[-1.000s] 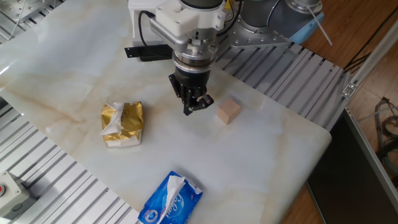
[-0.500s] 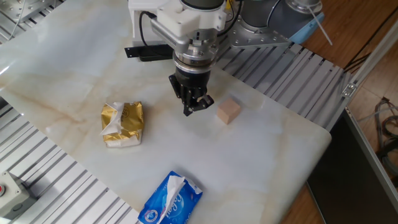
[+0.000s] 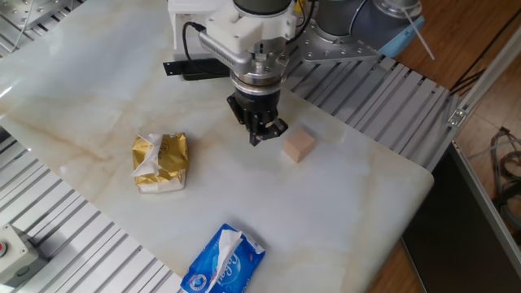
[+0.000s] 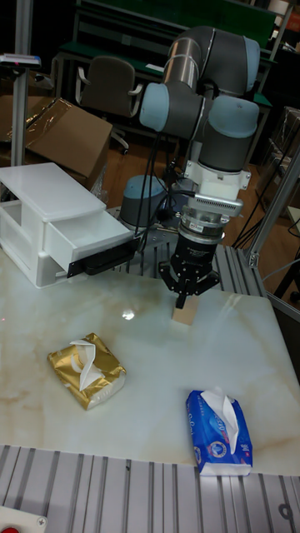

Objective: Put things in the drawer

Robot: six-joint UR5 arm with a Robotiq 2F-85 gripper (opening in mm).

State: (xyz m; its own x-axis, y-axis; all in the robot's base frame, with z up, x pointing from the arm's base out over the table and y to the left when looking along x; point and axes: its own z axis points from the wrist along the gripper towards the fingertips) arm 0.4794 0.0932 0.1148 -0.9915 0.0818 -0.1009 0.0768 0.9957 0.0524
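pale marble table [image 3: 350, 212], wooden cube [image 3: 299, 146], gold foil packet [image 3: 161, 161], blue tissue pack [image 3: 224, 260], white drawer unit [image 4: 58, 223]

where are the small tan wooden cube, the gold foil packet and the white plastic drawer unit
small pale tan wooden cube [image 3: 299, 146]: fixed view, its front face
crinkled gold foil packet [image 3: 161, 161]: fixed view, middle of its top
white boxy plastic drawer unit [image 4: 42, 193]: tall fixed view, its flat top

Table top [image 4: 150, 366]: pale cream marble, faint tan veins. Cube [image 3: 299, 146]: plain light tan wood. Foil packet [image 3: 161, 161]: shiny gold, white tissue at its top. Tissue pack [image 4: 218, 435]: blue with white print, white tissue showing. Drawer unit [image 4: 50, 225]: white, black front trim. Gripper [image 3: 263, 134]: black. Arm [image 4: 208, 92]: grey with light blue joint caps.
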